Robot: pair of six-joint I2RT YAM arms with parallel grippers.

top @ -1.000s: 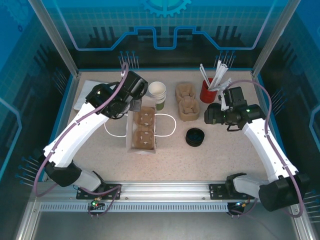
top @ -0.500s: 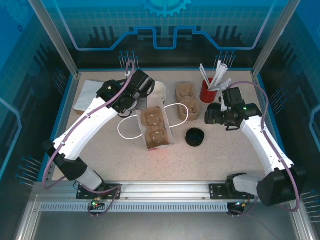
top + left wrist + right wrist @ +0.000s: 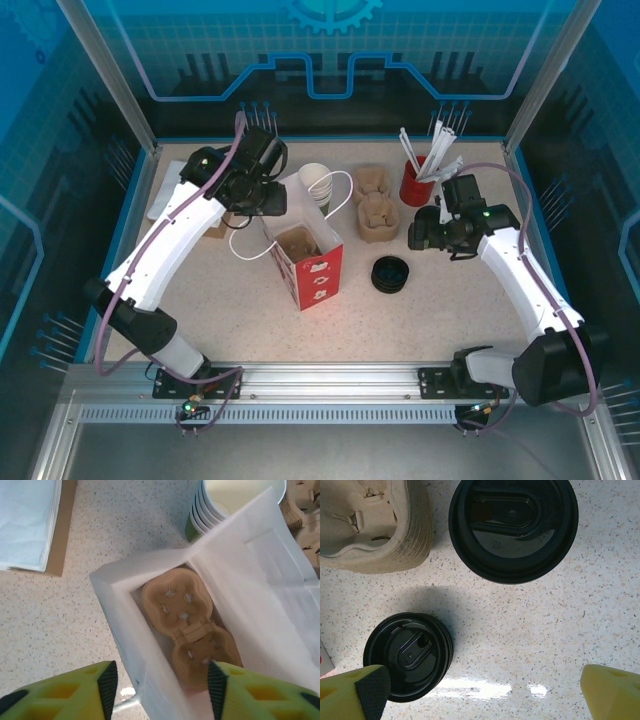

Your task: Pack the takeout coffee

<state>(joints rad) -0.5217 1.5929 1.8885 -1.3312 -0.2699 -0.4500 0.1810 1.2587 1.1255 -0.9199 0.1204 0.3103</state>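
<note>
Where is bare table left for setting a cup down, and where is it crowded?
Bare: the near strip between the bag, the lid stack and the arm bases. Crowded: the far side around the cup stack, carriers and straw holder.

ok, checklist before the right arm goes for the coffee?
1. Bag upright, mouth open: ok.
2. Carrier flat in the bag bottom, both cells empty: ok.
3. Left gripper off the bag: cannot tell. Its jaws are open, but the bag's near wall sits between them.
4. Right gripper open: ok.
5. Right gripper lined up on the coffee: not ok. The coffee sits ahead of the fingers, and the lids lie close to one finger.
6. Lid on the coffee: ok.
</note>
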